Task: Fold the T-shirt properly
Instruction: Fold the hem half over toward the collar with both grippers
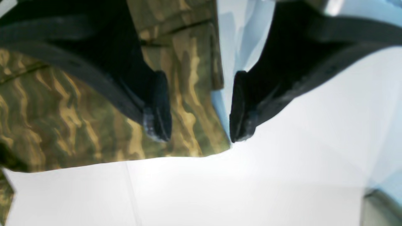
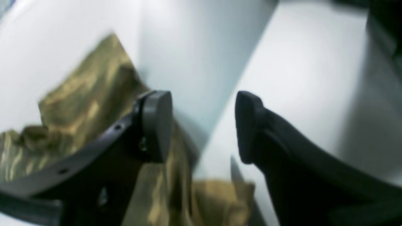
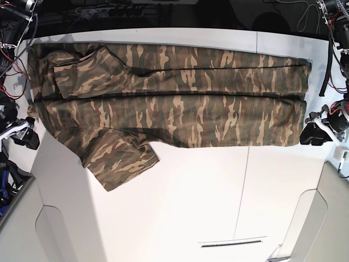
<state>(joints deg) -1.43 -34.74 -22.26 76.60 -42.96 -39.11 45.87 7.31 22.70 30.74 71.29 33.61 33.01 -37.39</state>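
The camouflage T-shirt (image 3: 174, 98) lies flat across the far half of the white table (image 3: 196, 207), with a lengthwise fold along its middle. One sleeve (image 3: 117, 158) sticks out toward the front left. My left gripper (image 3: 313, 134) hovers at the shirt's right-hand edge. In the left wrist view the gripper (image 1: 201, 125) is open over a corner of the T-shirt (image 1: 78, 119), holding nothing. My right gripper (image 3: 24, 136) sits at the shirt's left edge. In its own view the gripper (image 2: 202, 125) is open and empty, with bunched T-shirt cloth (image 2: 88, 91) below its left finger (image 2: 157, 125).
Cables and arm hardware (image 3: 11, 33) crowd the far left and right corners (image 3: 335, 33). A seam (image 3: 242, 191) runs down the tabletop, and a narrow slot (image 3: 232, 243) lies near the front edge. Grey rounded cut-outs (image 3: 49, 234) flank the front.
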